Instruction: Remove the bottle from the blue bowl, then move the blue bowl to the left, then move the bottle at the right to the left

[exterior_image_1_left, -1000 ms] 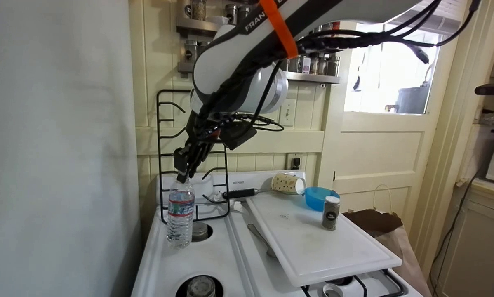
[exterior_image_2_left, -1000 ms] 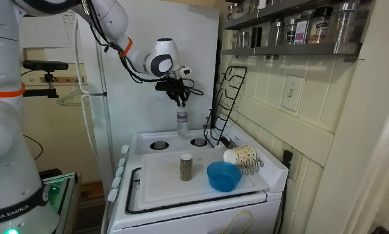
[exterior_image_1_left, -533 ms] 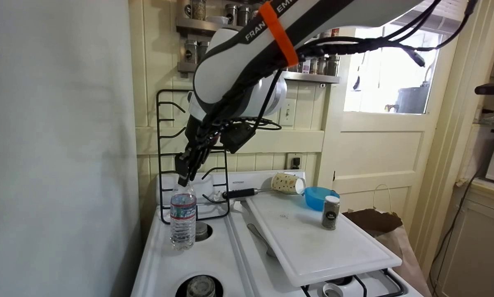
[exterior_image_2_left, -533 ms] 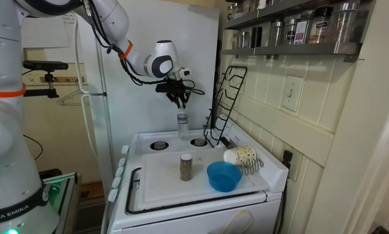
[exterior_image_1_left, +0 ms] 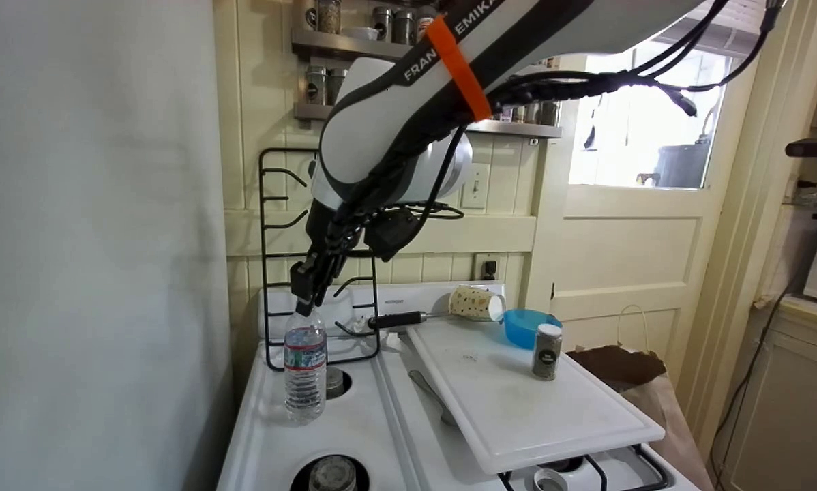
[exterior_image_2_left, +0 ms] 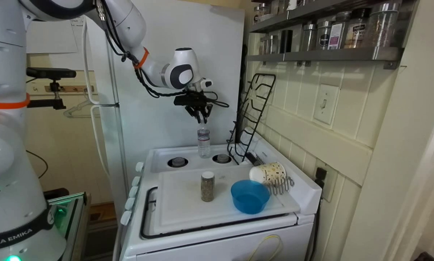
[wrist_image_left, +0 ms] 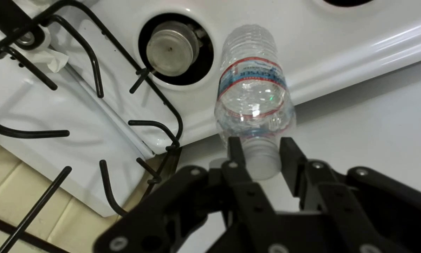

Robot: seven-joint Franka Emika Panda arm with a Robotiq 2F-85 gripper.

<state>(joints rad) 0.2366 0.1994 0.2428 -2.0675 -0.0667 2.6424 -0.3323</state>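
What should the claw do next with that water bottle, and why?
Probably ease the water bottle gently down to rest on the stovetop: the claw grips it by its top, nearly upright and away from the blue bowl, but I can't tell whether its base touches yet.

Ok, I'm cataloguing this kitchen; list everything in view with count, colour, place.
Stove: 1, white, mid-scene
Fridge: 1, white, beside stove
Board: 1, white, on stove
Burners: 2 exposed, grey, beside board
Water bottle: 1, clear, held beside burners
Bowl: 1, blue, on board
Seasoning jar: 1, white-lidded, on board
Cup: 1, speckled cream, lying near bowl
Utensil: 1, black-handled, near cup
Spoon: 1, silver, beside board
Grates: 2, black, one upright, one partly under board
Knobs: 5, white, stove front
Shelves: 2 tiers, grey, on wall
Spice jars: many, mixed, on shelves
Light switch: 1, pale, on wall
Door: 1, cream, beyond stove
Paper bag: 1, brown, by door
Robot arm: 1, white and black, above stove
Gripper: 1, black, gripping bottle top
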